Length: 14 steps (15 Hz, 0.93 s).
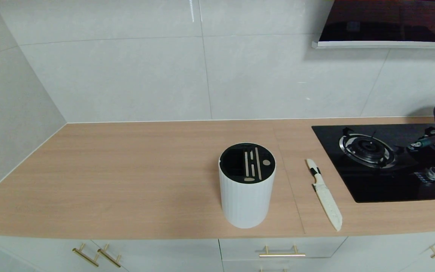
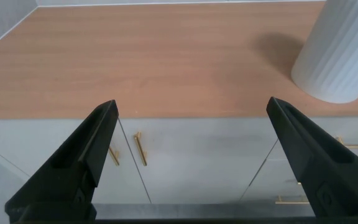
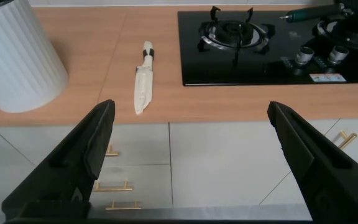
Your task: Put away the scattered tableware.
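Left gripper point(image 2: 191, 106) spread wide, right gripper point(image 3: 191, 106) too, white knife point(image 3: 143, 78) flat on counter point(image 1: 127, 181) between knife holder point(image 1: 246, 196) and stove point(image 3: 272, 46), holder's slotted black top in head view

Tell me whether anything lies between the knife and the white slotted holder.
Nothing visible does. The knife lies flat to the right of the holder, with only bare countertop between them. The hob is on the knife's other side.

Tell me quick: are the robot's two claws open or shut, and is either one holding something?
Left gripper: open, holding nothing.
Right gripper: open, holding nothing.
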{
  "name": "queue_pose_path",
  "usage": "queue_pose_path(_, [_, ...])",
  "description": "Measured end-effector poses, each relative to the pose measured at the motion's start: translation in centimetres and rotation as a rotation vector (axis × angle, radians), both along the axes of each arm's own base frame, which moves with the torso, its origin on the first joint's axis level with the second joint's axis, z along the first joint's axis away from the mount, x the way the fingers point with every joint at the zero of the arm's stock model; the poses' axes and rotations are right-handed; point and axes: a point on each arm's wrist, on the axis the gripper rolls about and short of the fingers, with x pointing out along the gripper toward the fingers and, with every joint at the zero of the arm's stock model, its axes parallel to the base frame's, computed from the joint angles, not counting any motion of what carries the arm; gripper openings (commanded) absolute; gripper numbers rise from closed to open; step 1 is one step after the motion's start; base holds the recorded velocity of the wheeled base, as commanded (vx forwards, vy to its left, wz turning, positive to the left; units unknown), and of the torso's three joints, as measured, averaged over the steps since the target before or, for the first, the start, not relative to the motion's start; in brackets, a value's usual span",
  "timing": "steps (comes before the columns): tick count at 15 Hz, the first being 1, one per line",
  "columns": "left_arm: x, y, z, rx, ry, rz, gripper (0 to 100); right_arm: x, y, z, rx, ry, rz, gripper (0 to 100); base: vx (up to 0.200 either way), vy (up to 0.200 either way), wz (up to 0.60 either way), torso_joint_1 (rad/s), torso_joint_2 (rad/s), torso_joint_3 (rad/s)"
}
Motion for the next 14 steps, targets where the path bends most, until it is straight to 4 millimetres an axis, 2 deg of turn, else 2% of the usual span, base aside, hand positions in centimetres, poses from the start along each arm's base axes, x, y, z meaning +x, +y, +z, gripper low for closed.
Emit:
queue_pose_path(9, [0.0, 0.0, 0.0, 0.0, 0.0, 0.0, 100, 0.0, 0.0, 0.0, -0.04, -0.001, 0.001, 100, 0.0, 0.0, 0.0, 0.0, 0.0, 0.0])
queue_pose_path(10, [0.0, 0.0, 0.0, 0.0, 0.0, 0.0, 100, -0.1, 0.0, 0.4, -0.034, -0.015, 0.005, 100, 0.0, 0.0, 0.0, 0.0, 0.0, 0.0])
queue_pose_path(12, [0.0, 0.0, 0.0, 0.0, 0.0, 0.0, 100, -0.8, 0.1, 2.8, 0.009, -0.093, 0.065, 100, 0.0, 0.0, 0.0, 0.0, 0.0, 0.0])
queue_pose_path(14, [0.0, 0.0, 0.0, 0.0, 0.0, -0.001, 100, -0.8, 0.3, 4.3, 0.03, -0.056, 0.173, 100, 0.0, 0.0, 0.0, 0.0, 0.0, 0.0])
